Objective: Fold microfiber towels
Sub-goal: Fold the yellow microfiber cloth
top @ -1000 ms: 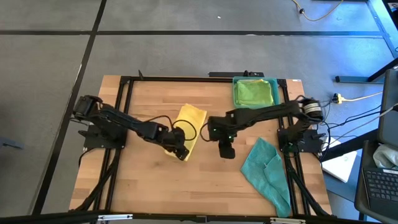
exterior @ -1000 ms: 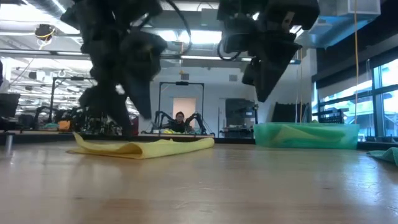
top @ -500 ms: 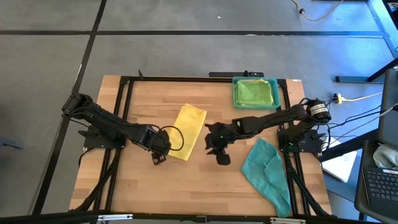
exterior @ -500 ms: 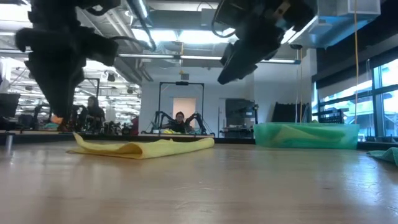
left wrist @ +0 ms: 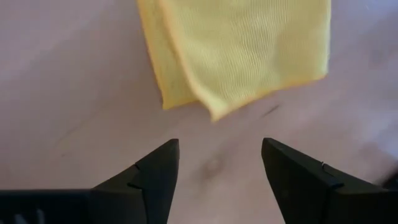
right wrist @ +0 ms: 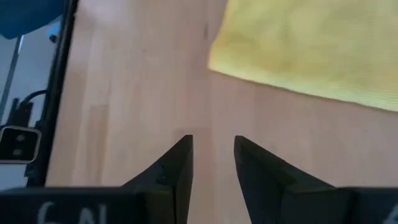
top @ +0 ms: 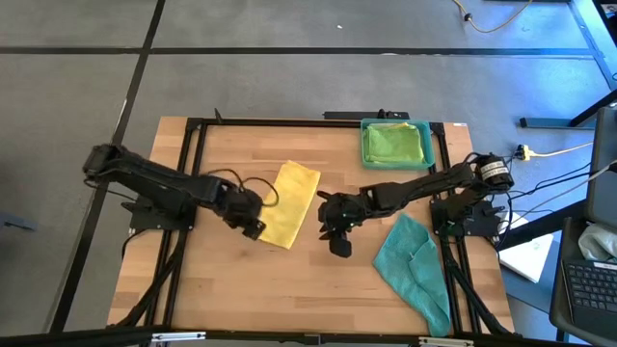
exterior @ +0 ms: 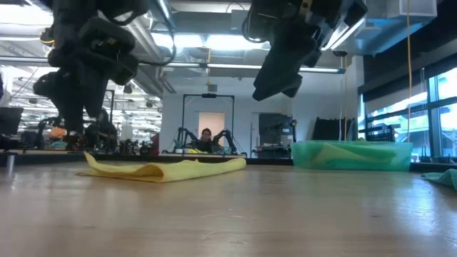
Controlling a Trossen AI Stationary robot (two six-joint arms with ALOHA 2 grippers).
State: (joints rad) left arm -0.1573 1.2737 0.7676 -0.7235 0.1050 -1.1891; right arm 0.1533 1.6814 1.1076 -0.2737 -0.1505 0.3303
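A yellow microfiber towel (top: 290, 203) lies folded flat on the table's middle, doubled edge and near corner showing in the left wrist view (left wrist: 242, 50). My left gripper (top: 253, 226) hangs open just left of its near end, above the bare wood (left wrist: 217, 149). My right gripper (top: 337, 241) hovers right of the towel, slanting down toward it, its fingers a little apart with nothing between them (right wrist: 212, 146). A teal towel (top: 415, 265) lies crumpled at the near right. A green towel (top: 395, 143) rests in the teal tray (top: 425, 125).
The tray (exterior: 350, 153) stands at the far right corner. Black frame rails (top: 198, 173) run along the table's sides and far edge. Bare wood lies between the two grippers and along the near edge (top: 289, 299). The lab room shows beyond the table.
My left gripper has risen from the yellow towel's near end and drawn back toward the table's left edge, staying open. My right gripper has shifted slightly toward the towel and tipped from pointing steeply down to a shallower slant. The towel lies as before.
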